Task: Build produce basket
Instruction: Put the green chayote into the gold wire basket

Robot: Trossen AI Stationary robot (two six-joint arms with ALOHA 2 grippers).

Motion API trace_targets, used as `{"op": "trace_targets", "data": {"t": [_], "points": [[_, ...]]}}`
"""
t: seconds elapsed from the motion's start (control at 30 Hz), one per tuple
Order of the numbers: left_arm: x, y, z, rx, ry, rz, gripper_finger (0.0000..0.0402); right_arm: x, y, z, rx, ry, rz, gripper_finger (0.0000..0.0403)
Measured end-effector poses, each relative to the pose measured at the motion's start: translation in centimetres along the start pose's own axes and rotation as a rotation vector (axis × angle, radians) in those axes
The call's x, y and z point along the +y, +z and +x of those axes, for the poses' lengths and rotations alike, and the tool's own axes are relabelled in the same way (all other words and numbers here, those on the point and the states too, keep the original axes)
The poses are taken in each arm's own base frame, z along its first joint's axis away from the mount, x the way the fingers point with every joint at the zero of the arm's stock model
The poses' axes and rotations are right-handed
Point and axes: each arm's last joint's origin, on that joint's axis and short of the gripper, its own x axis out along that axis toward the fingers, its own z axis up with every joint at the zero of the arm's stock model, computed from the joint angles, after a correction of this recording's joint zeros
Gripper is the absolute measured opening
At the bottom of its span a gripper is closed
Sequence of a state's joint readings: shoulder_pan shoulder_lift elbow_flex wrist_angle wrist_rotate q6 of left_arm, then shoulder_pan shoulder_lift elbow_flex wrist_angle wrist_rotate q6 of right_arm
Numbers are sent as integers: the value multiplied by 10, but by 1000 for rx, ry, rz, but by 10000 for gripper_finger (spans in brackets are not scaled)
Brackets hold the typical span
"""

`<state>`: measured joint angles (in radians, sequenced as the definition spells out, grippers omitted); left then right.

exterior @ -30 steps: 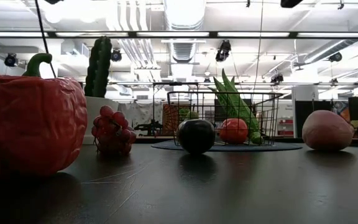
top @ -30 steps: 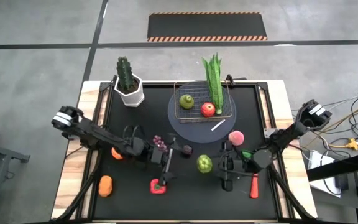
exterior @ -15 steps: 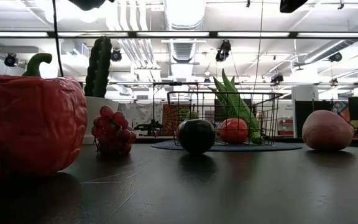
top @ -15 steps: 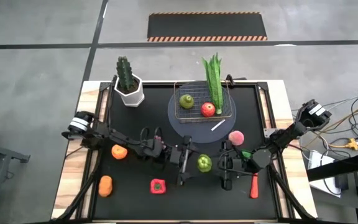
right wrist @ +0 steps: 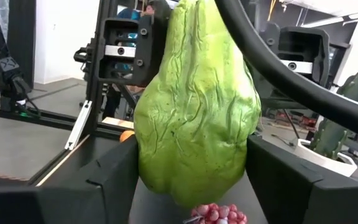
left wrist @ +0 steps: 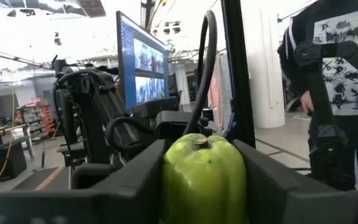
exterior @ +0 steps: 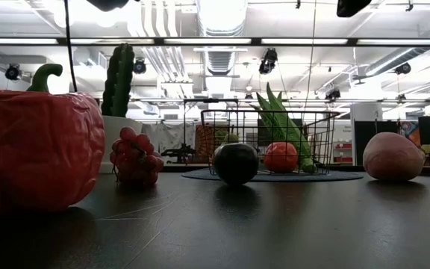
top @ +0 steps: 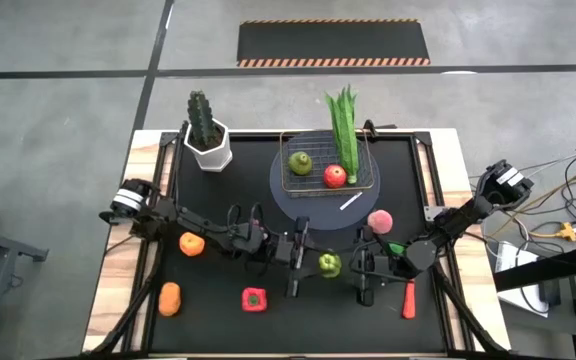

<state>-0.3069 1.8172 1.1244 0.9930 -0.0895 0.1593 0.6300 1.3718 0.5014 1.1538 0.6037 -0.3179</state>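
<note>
Green pepper [left wrist: 204,180] sits between left fingers [left wrist: 135,180].

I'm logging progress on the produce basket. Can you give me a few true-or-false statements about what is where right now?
1. The basket holds a red apple, a green fruit and the long leafy green. True.
2. The cactus pot stands inside the basket. False: it stands on the table, apart from the basket.
3. The red bell pepper lies outside the basket. True.
4. The pink peach is in the basket. False: it lies on the table.
5. Both grippers hover over the basket. False: the left gripper and right gripper meet at a green vegetable, away from it.
</note>
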Motion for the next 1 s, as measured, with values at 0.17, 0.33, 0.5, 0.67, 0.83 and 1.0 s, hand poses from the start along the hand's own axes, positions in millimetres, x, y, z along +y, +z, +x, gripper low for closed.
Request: {"op": "trace_targets", "data": {"t": [0.17,0.33,0.5,0.67,0.83,1.0], "points": [[6,-4,0,35,11,8,113,-2,5,-1,-13,-5,54,317],[23,-4,-3,146,89,35,113,-12,18,-9,18,0,106,355],[59,1,-10,249,261,125,121,-29,34,-23,94,-27,181,355],[119,-3,-19,283,420,150,125,-42,45,-37,177,-24,233,343],[184,-20,-36,314,606,44,127,-45,44,-41,216,-23,241,334],[218,-45,-54,434,715,-51,128,-44,43,-41,218,-22,232,331]]}}
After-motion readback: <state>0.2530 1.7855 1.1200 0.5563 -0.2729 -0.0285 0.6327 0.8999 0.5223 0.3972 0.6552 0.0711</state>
